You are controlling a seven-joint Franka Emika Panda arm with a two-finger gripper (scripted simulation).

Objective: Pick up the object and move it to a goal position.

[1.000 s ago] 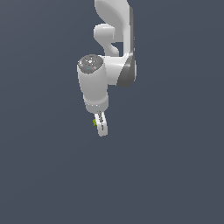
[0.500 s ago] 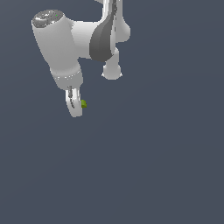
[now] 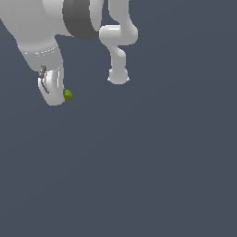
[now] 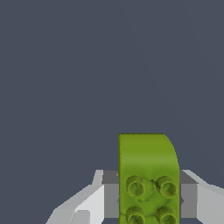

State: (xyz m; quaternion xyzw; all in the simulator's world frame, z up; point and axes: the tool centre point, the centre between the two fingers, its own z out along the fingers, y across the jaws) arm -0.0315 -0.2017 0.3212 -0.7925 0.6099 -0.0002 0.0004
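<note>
The object (image 4: 148,175) is a small yellow-green flat block with darker green studs on top. In the wrist view it sits squeezed between both grey finger pads (image 4: 111,194), with the gripper (image 4: 148,197) shut on it. In the exterior view the white gripper (image 3: 56,95) hangs at the upper left, high above the floor, and only a small green bit of the object (image 3: 67,94) peeks out beside the fingers.
The white arm's links (image 3: 118,41) fill the upper left and top middle of the exterior view. Plain dark grey ground (image 3: 152,176) lies below in both views.
The arm has swung closer to the exterior camera and now looms larger at the exterior view's upper left. The object has travelled with the shut gripper.
</note>
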